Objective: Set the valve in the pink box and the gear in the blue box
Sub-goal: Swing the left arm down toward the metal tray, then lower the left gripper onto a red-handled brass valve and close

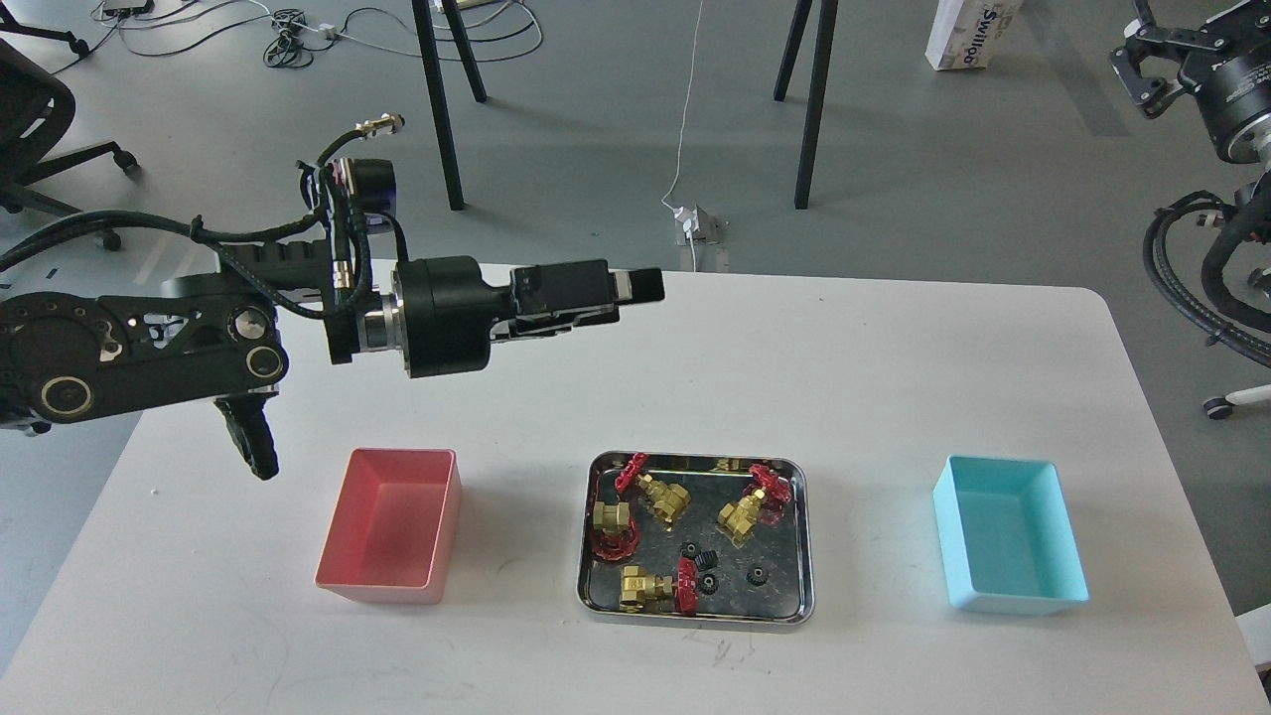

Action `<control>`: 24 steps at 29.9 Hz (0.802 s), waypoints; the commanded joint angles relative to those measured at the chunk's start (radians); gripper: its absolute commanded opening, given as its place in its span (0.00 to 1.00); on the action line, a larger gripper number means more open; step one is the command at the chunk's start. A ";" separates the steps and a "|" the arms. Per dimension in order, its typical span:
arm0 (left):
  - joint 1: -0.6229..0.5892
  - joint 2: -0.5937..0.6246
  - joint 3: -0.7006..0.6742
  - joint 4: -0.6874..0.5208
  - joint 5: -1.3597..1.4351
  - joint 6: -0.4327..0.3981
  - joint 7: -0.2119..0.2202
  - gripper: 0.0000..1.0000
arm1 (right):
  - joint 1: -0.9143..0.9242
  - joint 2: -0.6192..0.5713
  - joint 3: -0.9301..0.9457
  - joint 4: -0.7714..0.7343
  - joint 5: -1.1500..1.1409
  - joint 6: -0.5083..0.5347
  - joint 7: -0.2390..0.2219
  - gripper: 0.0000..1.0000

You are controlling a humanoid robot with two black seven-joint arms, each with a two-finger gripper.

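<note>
Several brass valves with red handwheels (pixel 657 494) lie in a shiny steel tray (pixel 695 615) at the table's front middle. Four tiny black gears (pixel 709 583) lie between them near the tray's front. The pink box (pixel 392 536) stands empty left of the tray. The blue box (pixel 1008 531) stands empty to its right. My left gripper (pixel 645 286) lies level and points right, high above the table behind the tray; it is seen edge-on, so its fingers cannot be told apart. My right gripper (pixel 1142 65) is at the top right, beyond the table, cut by the frame's edge.
The white table (pixel 874 397) carries only the tray and the two boxes. Black stand legs (pixel 814 99), cables and a power plug (pixel 695 226) are on the floor behind the table. An office chair (pixel 40 119) stands at far left.
</note>
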 commanded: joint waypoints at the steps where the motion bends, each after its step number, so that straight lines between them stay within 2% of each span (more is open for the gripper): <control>1: -0.300 -0.136 0.377 -0.037 0.073 0.036 0.000 0.95 | -0.020 0.006 -0.002 -0.002 0.000 0.000 0.000 0.99; 4: -0.396 -0.342 0.592 -0.026 0.115 0.122 0.000 0.95 | -0.033 0.008 -0.001 -0.007 0.000 -0.001 0.000 0.99; 7: -0.402 -0.572 0.767 0.021 0.116 0.241 0.000 0.95 | -0.033 0.008 -0.002 -0.027 0.000 0.000 0.000 0.99; 9: -0.393 -0.684 0.859 0.054 0.109 0.304 0.000 0.95 | -0.033 0.008 -0.002 -0.027 -0.002 0.000 -0.001 0.99; 11: -0.372 -0.697 0.899 0.081 0.103 0.334 0.000 0.95 | -0.031 -0.001 -0.001 -0.011 -0.002 0.002 -0.001 0.99; 15: -0.313 -0.697 0.902 0.158 0.101 0.340 0.000 0.95 | 0.051 -0.010 -0.002 0.001 -0.005 0.002 -0.009 0.99; 20: -0.238 -0.697 0.895 0.261 0.101 0.342 0.000 0.93 | 0.179 0.003 -0.109 -0.013 -0.005 -0.001 -0.078 0.99; 24: -0.181 -0.697 0.855 0.316 0.101 0.342 0.000 0.93 | 0.171 0.032 -0.160 -0.019 -0.005 -0.003 -0.078 0.99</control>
